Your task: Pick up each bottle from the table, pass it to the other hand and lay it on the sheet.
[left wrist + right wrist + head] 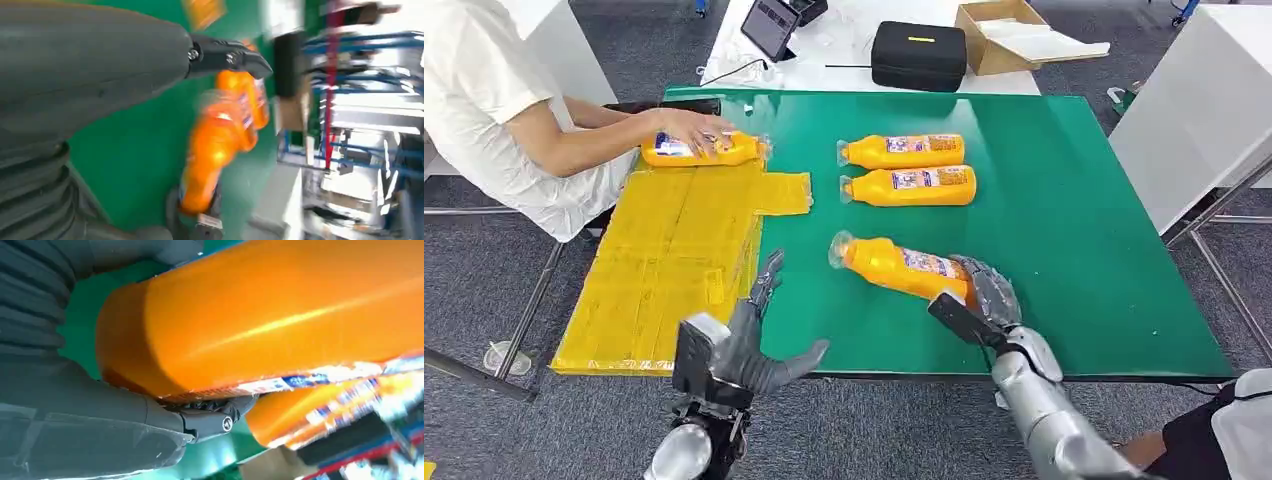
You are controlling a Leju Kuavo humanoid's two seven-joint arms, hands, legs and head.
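Your right arm comes in from the lower right, its silver forearm angled up and inward, and your right hand is wrapped around the base end of an orange bottle; in the right wrist view the thumb is at the bottle's upper edge. Your left arm rises from the bottom edge near the desk's front rim. Your left hand holds nothing, fingers stretched forward and the thumb spread out to the right.
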